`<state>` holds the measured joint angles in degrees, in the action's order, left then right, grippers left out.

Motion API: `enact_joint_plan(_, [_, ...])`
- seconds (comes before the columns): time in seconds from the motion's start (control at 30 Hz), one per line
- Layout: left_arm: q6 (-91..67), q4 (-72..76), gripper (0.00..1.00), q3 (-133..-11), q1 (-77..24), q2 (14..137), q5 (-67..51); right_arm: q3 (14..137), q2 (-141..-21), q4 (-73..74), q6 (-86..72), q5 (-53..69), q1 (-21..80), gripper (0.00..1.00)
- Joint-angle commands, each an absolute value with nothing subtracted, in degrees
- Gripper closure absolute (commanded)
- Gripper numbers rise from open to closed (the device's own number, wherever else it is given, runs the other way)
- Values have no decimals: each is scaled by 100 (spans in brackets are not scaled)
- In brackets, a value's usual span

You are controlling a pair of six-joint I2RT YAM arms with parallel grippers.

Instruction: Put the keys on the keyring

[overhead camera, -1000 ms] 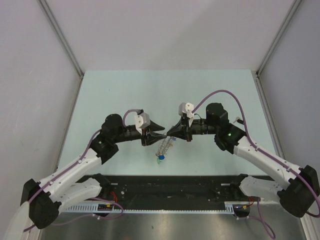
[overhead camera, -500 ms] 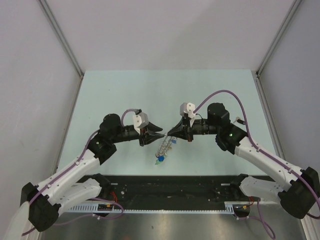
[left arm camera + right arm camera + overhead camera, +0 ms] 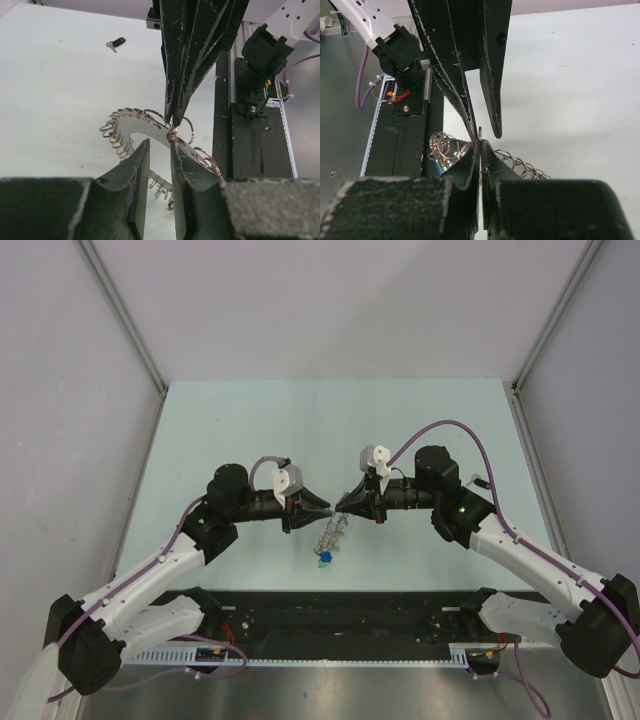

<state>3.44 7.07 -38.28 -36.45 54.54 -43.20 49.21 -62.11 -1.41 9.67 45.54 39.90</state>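
- Jaws of the left pincer (image 3: 160, 146) stand apart with a narrow gap between them, clamped on nothing.
- Just beyond its fingertips hangs the keyring (image 3: 150, 132), a thin curved metal band fringed with small wire loops. Its upper edge is level with that gap.
- The right pincer (image 3: 480, 145) meets the left one tip to tip. It is squeezed together on the band's upper rim and carries the whole thing.
- The keyring probably handles as light and stiff along the band, but slick and floppy at the loops. A bite on the flat band, close beside the right pincer's hold, should keep it from swinging or twisting.
- Below both pincers, at the keyring's low end, a blue key (image 3: 322, 562) dangles and seems already threaded. I cannot tell whether it touches the surface (image 3: 60, 90).
- Far past the left pincer, well apart from the keyring, a black key (image 3: 116, 43) lies flat on the surface. It looks tiny, light and prone to skid, so it is best taken by its plastic head.
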Motion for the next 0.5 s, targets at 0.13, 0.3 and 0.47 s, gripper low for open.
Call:
enact_joint_plan(0.13, [114,1204,68,-4034,-3630,5449,-4693,5186,-6091,-457,1046,4667,4008,100])
enact_joint_plan(0.3, [132,1152,70,-4034,-3621,5467,-4702,5194,-6082,-474,1046,4649,4025,100])
enact_joint_plan(0.47, [123,1090,79,-4087,-3621,5546,-4632,5186,-6065,-492,1028,4658,4052,100])
